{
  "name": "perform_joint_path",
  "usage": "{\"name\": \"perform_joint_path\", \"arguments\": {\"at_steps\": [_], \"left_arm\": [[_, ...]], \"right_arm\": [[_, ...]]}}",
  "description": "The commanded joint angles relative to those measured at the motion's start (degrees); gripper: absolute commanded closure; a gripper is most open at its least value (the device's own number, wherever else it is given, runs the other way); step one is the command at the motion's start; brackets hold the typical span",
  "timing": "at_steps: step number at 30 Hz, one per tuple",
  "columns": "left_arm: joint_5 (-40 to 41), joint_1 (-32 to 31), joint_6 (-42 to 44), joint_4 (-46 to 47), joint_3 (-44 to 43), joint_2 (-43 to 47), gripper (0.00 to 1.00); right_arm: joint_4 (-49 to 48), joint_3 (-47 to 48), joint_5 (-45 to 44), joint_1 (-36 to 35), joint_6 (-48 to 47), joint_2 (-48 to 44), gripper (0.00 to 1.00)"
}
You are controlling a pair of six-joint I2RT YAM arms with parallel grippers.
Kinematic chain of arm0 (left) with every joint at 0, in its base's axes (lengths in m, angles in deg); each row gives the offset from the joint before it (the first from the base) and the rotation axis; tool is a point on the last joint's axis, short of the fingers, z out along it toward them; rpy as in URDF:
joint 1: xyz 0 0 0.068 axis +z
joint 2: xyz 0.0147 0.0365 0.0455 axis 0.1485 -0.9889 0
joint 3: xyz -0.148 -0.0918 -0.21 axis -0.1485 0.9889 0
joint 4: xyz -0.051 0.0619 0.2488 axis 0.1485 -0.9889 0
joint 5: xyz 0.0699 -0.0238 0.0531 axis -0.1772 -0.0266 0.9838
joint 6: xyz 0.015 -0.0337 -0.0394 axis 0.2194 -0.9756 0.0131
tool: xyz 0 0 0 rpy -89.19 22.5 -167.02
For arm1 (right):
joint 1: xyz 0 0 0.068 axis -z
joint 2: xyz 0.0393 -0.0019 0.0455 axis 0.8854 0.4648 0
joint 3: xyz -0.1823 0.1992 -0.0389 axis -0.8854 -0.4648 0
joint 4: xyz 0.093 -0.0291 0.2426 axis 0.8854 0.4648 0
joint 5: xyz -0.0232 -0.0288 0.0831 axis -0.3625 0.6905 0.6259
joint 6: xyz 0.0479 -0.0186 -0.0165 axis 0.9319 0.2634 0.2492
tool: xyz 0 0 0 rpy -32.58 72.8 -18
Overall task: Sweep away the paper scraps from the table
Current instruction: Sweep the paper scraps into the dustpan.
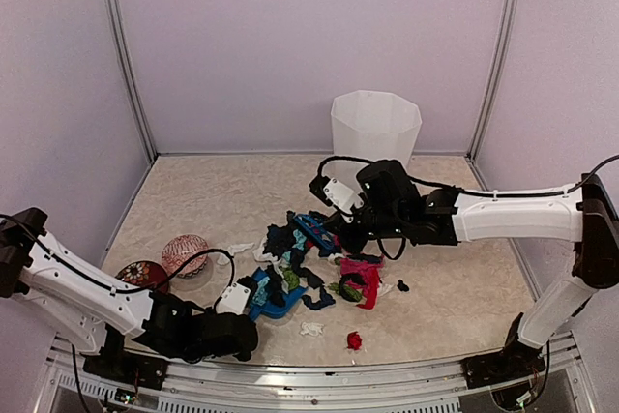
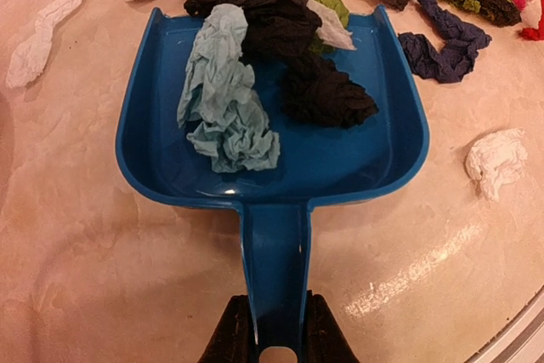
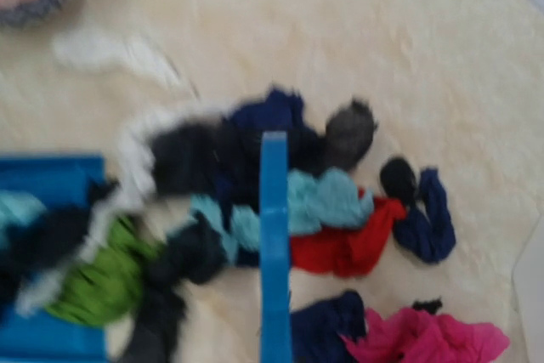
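The right wrist view is blurred. The edges of the paper scraps (image 3: 327, 201) run together and only their colours read: teal, red, navy, black, green and magenta. The right fingers do not show there at all, and from above they are buried under the black wrist of the right arm (image 1: 503, 215). They are closed tight. A blue brush (image 3: 274, 244) rises as a thin edge-on bar from the bottom middle of that wrist view, just where they would grip; its bristles cannot be made out.

The blue dustpan (image 2: 280, 167) is cut off at the left edge of the right wrist view. From above it is largely covered by scraps and the left arm's white camera block. Two round things sit at the left of the worktop (image 1: 455, 278), a ridged pale pink one (image 1: 184, 252) and a dark red one (image 1: 143, 275). What they are I cannot tell.

The left fingers (image 2: 229, 337) stand narrow, clamped on either side of the dustpan's handle, with only their tips showing. The pan lies flat with its mouth toward the heap, and a pale teal scrap and black ones lie inside it.

Most scraps lie heaped mid-worktop between pan and brush. A white stray (image 2: 495, 159) lies just beside the pan, and a red one (image 1: 355, 339) lies near the front edge. A white faceted bin (image 1: 375, 128) stands upright at the back, well apart from the heap.
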State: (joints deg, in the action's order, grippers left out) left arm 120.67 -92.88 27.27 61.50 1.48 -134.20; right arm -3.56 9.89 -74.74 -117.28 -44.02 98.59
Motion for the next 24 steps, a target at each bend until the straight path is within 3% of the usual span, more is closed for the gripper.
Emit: {"name": "perform_joint_path", "arguments": {"at_steps": [1, 10, 24], "left_arm": [[-1.4, -0.3, -1.7, -3.8, -1.4, -0.4, 1.0], [-3.1, 2.9, -0.7, -2.7, -0.5, 0.4, 1.0], [-4.8, 8.1, 5.9, 6.1, 1.2, -0.1, 1.0]], "right_arm": [[2.4, 3.1, -4.3, -0.2, -7.7, 4.5, 1.0], [-0.4, 5.0, -0.8, -1.7, -12.1, 10.3, 1.0], [0.5, 2.1, 7.4, -7.7, -11.8, 8.2, 1.0]]}}
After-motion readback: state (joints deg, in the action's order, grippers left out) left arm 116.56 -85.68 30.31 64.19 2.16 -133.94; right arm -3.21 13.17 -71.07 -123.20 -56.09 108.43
